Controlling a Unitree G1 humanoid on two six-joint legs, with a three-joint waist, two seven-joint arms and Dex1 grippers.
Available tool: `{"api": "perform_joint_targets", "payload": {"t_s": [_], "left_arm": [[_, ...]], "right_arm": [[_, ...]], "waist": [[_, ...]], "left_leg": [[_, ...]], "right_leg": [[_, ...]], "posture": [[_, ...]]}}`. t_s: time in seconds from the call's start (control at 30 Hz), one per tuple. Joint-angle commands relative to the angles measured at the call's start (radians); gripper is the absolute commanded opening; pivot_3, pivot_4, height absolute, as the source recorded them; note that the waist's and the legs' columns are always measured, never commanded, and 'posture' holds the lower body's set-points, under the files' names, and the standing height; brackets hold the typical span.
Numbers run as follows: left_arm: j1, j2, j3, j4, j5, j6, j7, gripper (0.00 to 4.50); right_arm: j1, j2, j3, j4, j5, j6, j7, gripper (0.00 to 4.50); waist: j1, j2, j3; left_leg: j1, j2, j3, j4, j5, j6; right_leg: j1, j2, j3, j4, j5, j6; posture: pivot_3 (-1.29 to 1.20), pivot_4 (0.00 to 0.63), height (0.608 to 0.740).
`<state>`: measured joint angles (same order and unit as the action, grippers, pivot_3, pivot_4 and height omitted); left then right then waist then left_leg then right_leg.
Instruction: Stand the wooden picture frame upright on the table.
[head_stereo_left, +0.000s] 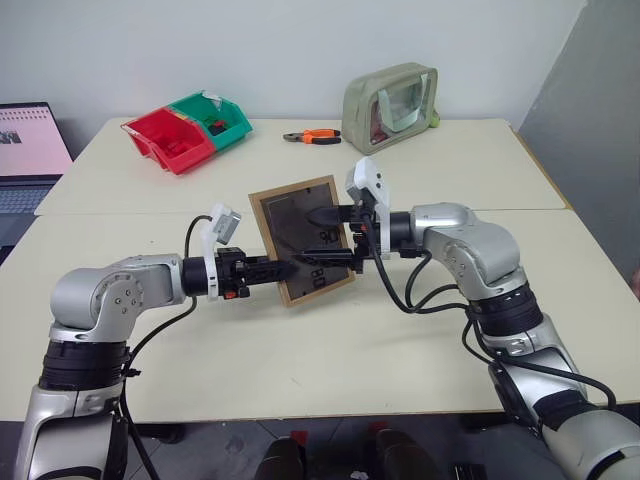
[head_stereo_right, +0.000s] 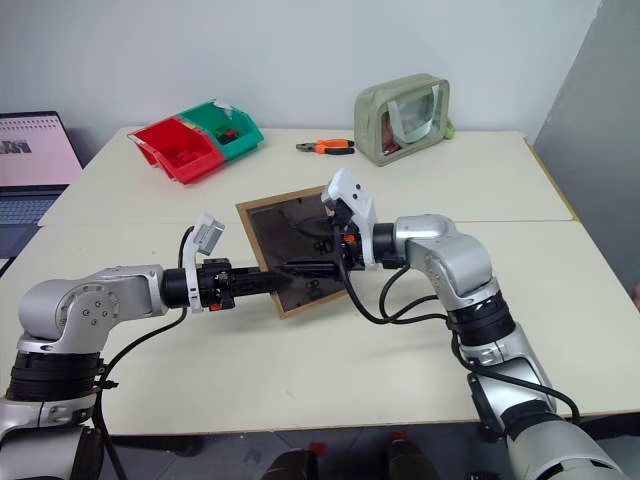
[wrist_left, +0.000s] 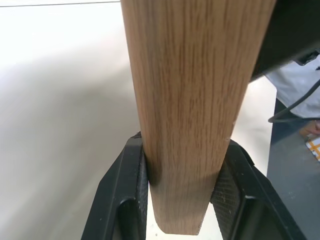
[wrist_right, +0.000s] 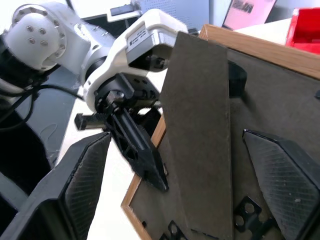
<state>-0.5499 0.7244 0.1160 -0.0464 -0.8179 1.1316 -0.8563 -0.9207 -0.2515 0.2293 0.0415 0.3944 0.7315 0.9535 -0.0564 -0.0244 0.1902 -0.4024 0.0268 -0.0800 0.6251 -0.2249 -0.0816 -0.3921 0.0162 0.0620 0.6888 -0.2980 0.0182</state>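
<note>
The wooden picture frame (head_stereo_left: 303, 238) is held in the air above the middle of the table (head_stereo_left: 300, 350), just in front of the seam across its middle, dark back toward the camera and tilted. The left gripper (wrist_left: 181, 195) clamps the frame's lower left edge between both fingers. The right gripper (wrist_right: 175, 165) faces the back with fingers spread wide, one on each side of the stand flap (wrist_right: 200, 140), gripping nothing. Red and green bins (head_stereo_left: 185, 132), pliers (head_stereo_left: 312, 136) and a pouch (head_stereo_left: 391, 104) lie along the far edge.
</note>
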Motion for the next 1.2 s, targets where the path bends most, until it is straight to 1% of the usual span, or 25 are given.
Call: {"api": "perform_joint_targets", "payload": {"t_s": [0.03,0.13,0.23,0.37,0.47,0.63,0.77,0.83,0.87,0.9,0.93,0.97,1.0,1.03,1.1,1.2], "left_arm": [[-0.032,-0.014,0.039,-0.056,-0.043,0.001,-0.001,1.33],[-0.028,-0.011,0.042,-0.053,-0.046,0.006,0.001,1.33],[-0.028,-0.008,0.048,-0.052,-0.059,0.023,-0.002,1.33],[-0.013,0.016,0.038,-0.047,-0.060,0.034,-0.022,1.33],[-0.001,0.020,0.036,-0.052,-0.066,0.045,-0.031,1.33],[0.018,0.007,0.045,-0.062,-0.101,0.094,-0.034,1.33],[0.044,0.009,0.088,-0.072,-0.183,0.194,-0.032,1.33],[0.054,0.013,0.114,-0.072,-0.230,0.253,-0.030,1.33],[0.047,0.007,0.148,-0.038,-0.281,0.330,-0.024,1.33],[0.041,0.001,0.176,-0.014,-0.321,0.387,-0.016,1.33],[0.034,-0.004,0.197,0.010,-0.351,0.436,-0.011,1.33],[0.029,0.010,0.192,0.046,-0.415,0.467,-0.001,1.33],[0.026,0.026,0.177,0.081,-0.481,0.477,0.015,1.33],[0.018,0.040,0.160,0.120,-0.546,0.482,0.038,1.33],[0.007,0.061,0.132,0.166,-0.636,0.483,0.087,1.33],[-0.006,0.086,0.070,0.199,-0.769,0.483,0.161,1.33]], "right_arm": [[-0.029,0.009,-0.011,-0.021,-0.001,-0.010,-0.023,4.47],[-0.027,-0.015,-0.018,-0.047,0.024,0.004,0.011,4.47],[-0.001,-0.066,-0.001,-0.131,0.081,0.048,0.097,4.47],[0.053,-0.182,0.018,-0.262,0.160,0.109,0.212,4.47],[0.067,-0.222,0.014,-0.274,0.171,0.116,0.228,4.47],[0.084,-0.285,-0.015,-0.233,0.126,0.071,0.211,4.47],[0.127,-0.390,-0.073,-0.208,0.061,-0.049,0.207,4.47],[0.167,-0.438,-0.083,-0.201,-0.012,-0.204,0.210,4.47],[0.217,-0.462,-0.071,-0.138,-0.151,-0.529,0.163,4.47],[0.253,-0.478,-0.063,-0.088,-0.251,-0.770,0.128,4.47],[0.277,-0.484,-0.056,-0.036,-0.340,-0.986,0.080,4.47],[0.285,-0.479,-0.054,0.046,-0.445,-1.232,-0.012,4.47],[0.278,-0.466,-0.061,0.122,-0.537,-1.442,-0.105,4.47],[0.267,-0.446,-0.072,0.192,-0.601,-1.610,-0.181,4.47],[0.238,-0.419,-0.083,0.305,-0.704,-1.810,-0.297,4.47],[0.170,-0.359,-0.101,0.435,-0.956,-1.983,-0.536,4.47]], "waist": [[0.000,0.000,0.000],[0.000,0.000,0.000],[0.001,0.000,0.000],[0.002,0.000,0.000],[0.002,0.000,0.000],[-0.001,0.000,0.000],[0.001,0.000,0.000],[0.002,0.000,0.001],[0.003,-0.001,0.001],[0.002,-0.001,0.001],[0.004,-0.002,0.000],[0.003,-0.003,0.000],[0.002,-0.002,0.001],[0.001,-0.003,0.002],[-0.004,-0.003,0.002],[-0.008,-0.003,0.002]], "left_leg": [[0.000,0.000,0.000,0.000,0.000,0.000],[0.000,0.000,0.000,0.000,0.000,0.000],[0.000,0.000,0.000,0.000,0.000,0.000],[-0.001,0.000,-0.001,0.000,0.000,0.000],[0.000,0.000,0.000,0.000,0.000,0.000],[0.000,0.000,0.000,0.000,0.000,0.000],[0.000,-0.001,0.000,0.000,0.000,0.000],[0.000,-0.001,0.000,0.000,0.000,0.001],[0.000,-0.001,0.000,0.000,0.000,0.001],[-0.001,-0.001,0.000,0.001,-0.001,0.001],[0.000,-0.001,0.000,0.001,-0.001,0.001],[0.000,-0.002,0.000,0.002,-0.001,0.001],[0.001,-0.002,0.000,0.002,-0.001,0.001],[0.001,-0.003,0.001,0.002,-0.001,0.001],[0.002,-0.003,0.002,0.002,-0.001,0.001],[0.003,-0.001,0.002,0.002,-0.001,0.001]], "right_leg": [[0.000,0.000,0.000,0.000,0.000,0.000],[0.000,0.000,0.000,0.000,0.000,0.000],[0.000,0.000,0.000,0.000,0.000,0.000],[0.000,0.000,-0.001,0.000,0.000,0.000],[0.000,0.000,-0.001,0.000,0.000,0.000],[0.000,0.001,0.000,0.001,0.000,0.000],[0.000,0.000,0.000,0.000,0.000,0.000],[0.000,0.000,0.000,0.000,0.000,0.000],[0.000,0.000,0.000,0.000,0.000,0.000],[0.000,0.000,0.000,-0.001,-0.001,0.001],[0.000,0.000,0.000,-0.001,-0.002,0.004],[0.002,0.000,-0.001,-0.001,-0.003,0.005],[0.002,0.001,-0.002,-0.002,-0.003,0.005],[0.002,0.001,-0.001,-0.001,-0.003,0.005],[0.001,0.001,0.001,0.000,-0.003,0.005],[0.001,0.001,0.002,0.004,-0.001,0.002]], "posture": [[0.00,0.150,0.740],[0.00,0.150,0.740],[0.00,0.150,0.740],[0.00,0.150,0.740],[0.00,0.150,0.740],[0.00,0.150,0.740],[0.00,0.150,0.740],[0.00,0.150,0.740],[0.00,0.150,0.740],[0.00,0.150,0.740],[0.00,0.150,0.740],[0.00,0.150,0.740],[0.00,0.150,0.740],[0.00,0.150,0.740],[0.00,0.150,0.740],[0.00,0.150,0.740]]}}
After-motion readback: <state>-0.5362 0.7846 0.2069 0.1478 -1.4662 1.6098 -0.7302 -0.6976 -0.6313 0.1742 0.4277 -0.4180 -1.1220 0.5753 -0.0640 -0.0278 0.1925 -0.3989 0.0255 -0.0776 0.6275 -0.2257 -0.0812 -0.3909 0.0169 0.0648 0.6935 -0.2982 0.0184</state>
